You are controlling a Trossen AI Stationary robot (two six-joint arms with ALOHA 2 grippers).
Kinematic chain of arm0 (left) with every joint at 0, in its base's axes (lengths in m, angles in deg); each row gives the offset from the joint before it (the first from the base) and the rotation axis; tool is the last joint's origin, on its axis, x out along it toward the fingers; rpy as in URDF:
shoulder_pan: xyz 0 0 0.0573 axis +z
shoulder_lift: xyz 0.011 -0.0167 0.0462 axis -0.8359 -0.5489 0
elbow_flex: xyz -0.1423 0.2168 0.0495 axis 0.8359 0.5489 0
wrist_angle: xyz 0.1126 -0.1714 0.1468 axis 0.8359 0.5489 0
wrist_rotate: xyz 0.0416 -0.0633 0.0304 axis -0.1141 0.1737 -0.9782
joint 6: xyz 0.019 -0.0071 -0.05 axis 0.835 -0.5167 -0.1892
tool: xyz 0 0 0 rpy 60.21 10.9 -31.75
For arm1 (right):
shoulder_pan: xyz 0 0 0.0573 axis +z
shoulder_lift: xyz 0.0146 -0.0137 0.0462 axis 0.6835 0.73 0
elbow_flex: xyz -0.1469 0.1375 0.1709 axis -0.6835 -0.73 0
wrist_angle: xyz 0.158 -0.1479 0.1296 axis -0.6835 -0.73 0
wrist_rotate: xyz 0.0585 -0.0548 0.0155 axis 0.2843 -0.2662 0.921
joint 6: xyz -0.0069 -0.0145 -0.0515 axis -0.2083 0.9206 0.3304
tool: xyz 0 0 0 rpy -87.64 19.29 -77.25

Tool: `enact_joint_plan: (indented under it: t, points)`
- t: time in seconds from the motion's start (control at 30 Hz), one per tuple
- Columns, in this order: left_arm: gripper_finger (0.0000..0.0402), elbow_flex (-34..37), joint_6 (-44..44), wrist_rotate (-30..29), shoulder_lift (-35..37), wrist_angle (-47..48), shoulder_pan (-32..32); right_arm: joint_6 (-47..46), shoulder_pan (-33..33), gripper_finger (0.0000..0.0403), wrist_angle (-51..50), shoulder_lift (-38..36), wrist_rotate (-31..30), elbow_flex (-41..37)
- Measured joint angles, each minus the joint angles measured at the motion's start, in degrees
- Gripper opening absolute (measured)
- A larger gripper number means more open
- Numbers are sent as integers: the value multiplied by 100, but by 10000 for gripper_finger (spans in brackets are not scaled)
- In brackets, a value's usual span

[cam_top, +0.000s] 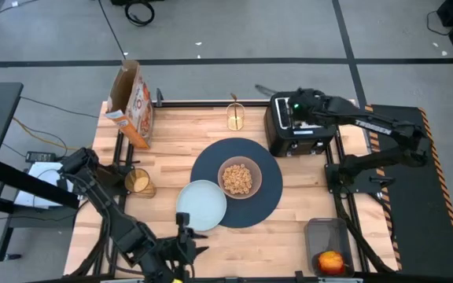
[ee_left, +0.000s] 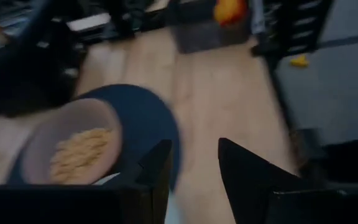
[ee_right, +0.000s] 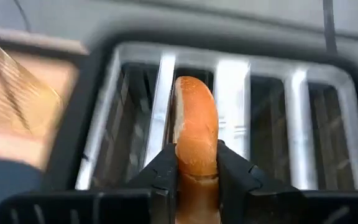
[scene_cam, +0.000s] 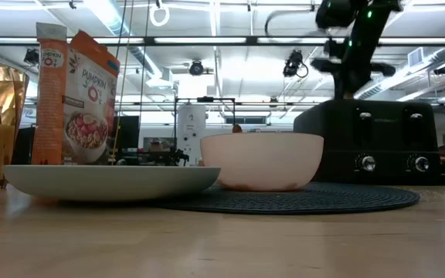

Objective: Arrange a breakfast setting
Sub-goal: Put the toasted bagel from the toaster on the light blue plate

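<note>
The dark-blue placemat [cam_top: 267,196] lies mid-table, and the tan bowl [cam_top: 238,178] of cereal stands on it. The pale-blue plate [cam_top: 201,206] overlaps the placemat's near-left edge. My right gripper [cam_top: 291,108] hovers over the black toaster [cam_top: 297,135], shut on the round toasted bread [ee_right: 194,118]. My left gripper [cam_top: 184,226] is open and empty by the plate's near edge; its wrist view [ee_left: 194,168] shows the gap. The red apple [cam_top: 331,261] sits in a grey tub at the near right. An amber cup [cam_top: 140,182] stands at the left. My right gripper pinches the bread's two flat faces [ee_right: 194,163] between its two fingers, near its upper edge. The fingers point down from above, over a toaster slot [ee_right: 143,112]. The bread stands on edge, its lower end toward the slot; whether it is clear of the slot, I cannot tell.
The orange cereal box [cam_top: 132,102] stands at the far left corner. A gold-toned glass with a thin stick in it [cam_top: 236,116] stands left of the toaster. The grey tub [cam_top: 326,236] is at the near right. Bare wood lies between the placemat and the tub.
</note>
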Motion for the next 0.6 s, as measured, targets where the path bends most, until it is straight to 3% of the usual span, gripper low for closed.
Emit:
enact_joint_plan:
  t: [0.2, 0.33, 0.5, 0.6]
  points:
    - [193, 2, -1401, -13, 438, 2288, 376, 860, 413, 73, 14, -540, -415, 959]
    - [239, 2, -1553, -301, 736, 2947, 806, 1483, 1007, 73, 331, -871, -444, 1312]
    - [278, 446, -854, -1193, 1503, 2552, 1240, 2321, 2280, 73, 1055, -1180, -150, 1029]
    - [280, 1361, -361, -1050, 2413, 1185, 1441, 2752, 3212, 73, 1914, -1292, 20, 465]
